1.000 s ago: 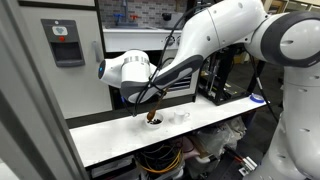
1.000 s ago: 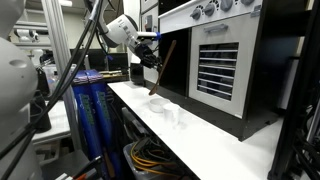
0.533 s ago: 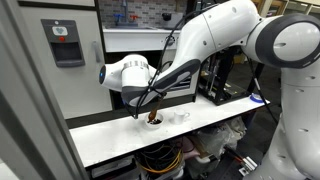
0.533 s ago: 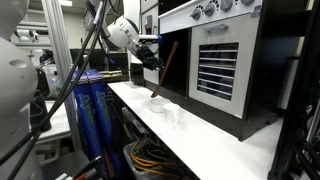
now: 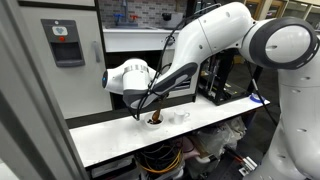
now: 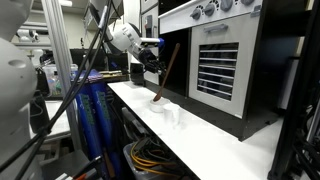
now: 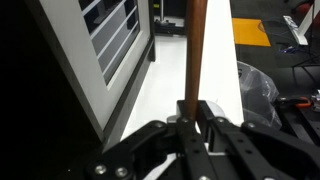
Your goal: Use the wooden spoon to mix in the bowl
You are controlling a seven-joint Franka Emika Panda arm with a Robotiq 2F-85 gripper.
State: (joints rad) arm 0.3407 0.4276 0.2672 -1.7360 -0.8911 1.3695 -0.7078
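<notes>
My gripper (image 5: 150, 97) is shut on the wooden spoon (image 6: 165, 72), holding its long orange-brown handle tilted with the head down. In both exterior views the spoon's head reaches into the small white bowl (image 5: 153, 121) on the white counter; the bowl also shows in an exterior view (image 6: 158, 102). In the wrist view the handle (image 7: 197, 50) runs straight up from between the black fingers (image 7: 213, 118) of my gripper (image 7: 196, 112). The white bowl is hidden there behind the gripper.
A small white cup stands just beside the white bowl, also seen in an exterior view (image 6: 176, 113) and the wrist view (image 7: 256, 92). A white oven front (image 6: 225, 65) borders the counter (image 5: 110, 140). Cables and shelves lie below.
The gripper has moved a little down and along the counter with the spoon. The spoon's head has come down into the white bowl.
</notes>
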